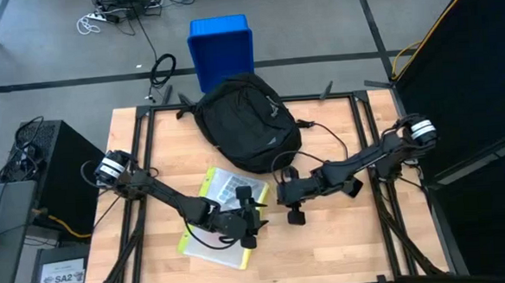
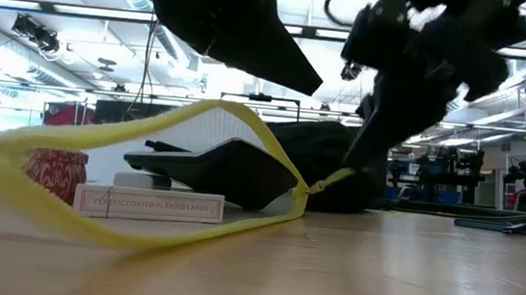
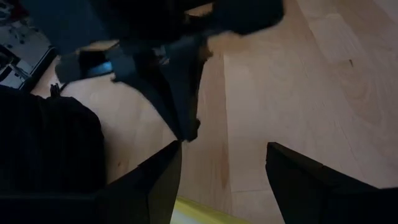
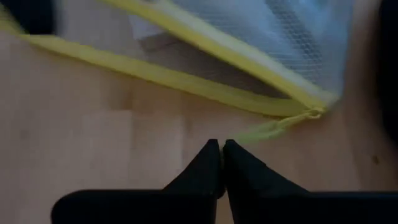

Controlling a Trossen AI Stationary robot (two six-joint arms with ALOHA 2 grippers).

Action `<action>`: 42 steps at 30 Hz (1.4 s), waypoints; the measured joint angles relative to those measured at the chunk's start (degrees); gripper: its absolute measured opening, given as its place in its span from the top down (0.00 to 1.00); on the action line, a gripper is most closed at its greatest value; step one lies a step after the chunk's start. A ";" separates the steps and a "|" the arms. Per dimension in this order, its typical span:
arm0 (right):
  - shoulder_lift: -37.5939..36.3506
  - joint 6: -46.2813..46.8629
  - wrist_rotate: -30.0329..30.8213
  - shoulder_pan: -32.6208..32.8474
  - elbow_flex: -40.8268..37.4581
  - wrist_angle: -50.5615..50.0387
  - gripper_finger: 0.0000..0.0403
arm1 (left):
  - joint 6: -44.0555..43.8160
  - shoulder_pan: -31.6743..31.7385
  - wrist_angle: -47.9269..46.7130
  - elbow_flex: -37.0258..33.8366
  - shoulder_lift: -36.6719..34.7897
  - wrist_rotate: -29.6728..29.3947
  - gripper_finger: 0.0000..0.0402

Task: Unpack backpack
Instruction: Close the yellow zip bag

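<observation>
- Wooden desk [image 1: 344,241] carries everything; the black backpack [image 1: 244,120] lies at its far middle edge, just in front of a blue bin [image 1: 221,48] on the floor.
- A yellow-edged mesh pouch [image 1: 211,217], holding a card box [image 2: 149,203], lies on the desk nearer the front, apart from the backpack.
- The left tool [image 1: 250,231] hovers over the pouch, fingers spread.
- The right tool [image 4: 221,163] points at the pouch's zipper tab [image 4: 292,121], fingers pressed together, gripping it.
- Judged step: opening the unpacked pouch; the right tool is pulling that tab.
</observation>
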 joint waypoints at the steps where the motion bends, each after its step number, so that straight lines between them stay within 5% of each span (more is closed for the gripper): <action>1: -0.50 0.00 0.11 0.16 0.01 0.61 1.00 | -0.01 0.00 0.04 0.00 0.01 0.00 0.50; 17: -0.52 5.38 2.37 -1.37 0.20 -2.49 0.98 | 0.02 1.11 -0.16 0.02 0.55 0.03 0.50; 32: 11.42 3.62 1.83 -5.80 -1.27 0.91 0.58 | -0.25 1.12 -0.80 0.09 0.55 0.02 0.50; 36: 12.60 4.07 1.28 -6.85 -1.16 1.12 0.66 | -1.18 1.14 -1.19 0.09 0.55 0.02 0.50; 42: 12.75 3.12 0.34 -7.24 -1.17 2.19 0.94 | -1.49 1.13 -1.59 0.09 0.55 0.02 0.50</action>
